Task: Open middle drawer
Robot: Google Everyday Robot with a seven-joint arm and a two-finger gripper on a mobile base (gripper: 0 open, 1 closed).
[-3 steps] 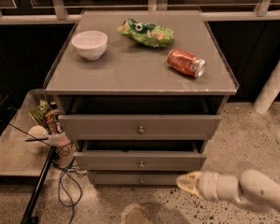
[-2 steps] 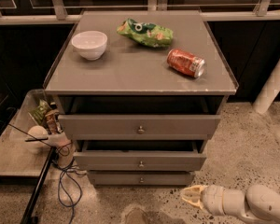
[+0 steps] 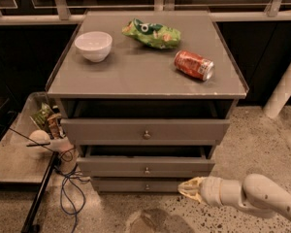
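Your gripper (image 3: 188, 189), pale yellowish at the tip of a smooth cream tubular arm (image 3: 252, 198), sits low over the speckled stone floor (image 3: 218, 222), just beside the right end of the narrow bottom drawer front (image 3: 131, 184); whether it is wide or narrow cannot be told. Directly above, the middle drawer (image 3: 116, 167), flat matte grey with one small round metal knob (image 3: 147, 170), stands slightly out, with a dark gap above it. The taller top drawer (image 3: 111, 130) projects further. On the smooth grey cabinet top (image 3: 136, 72) you have a red can (image 3: 194, 65) lying on its side, a round white bowl (image 3: 93, 45) and, farthest, a crinkled green bag (image 3: 152, 33).
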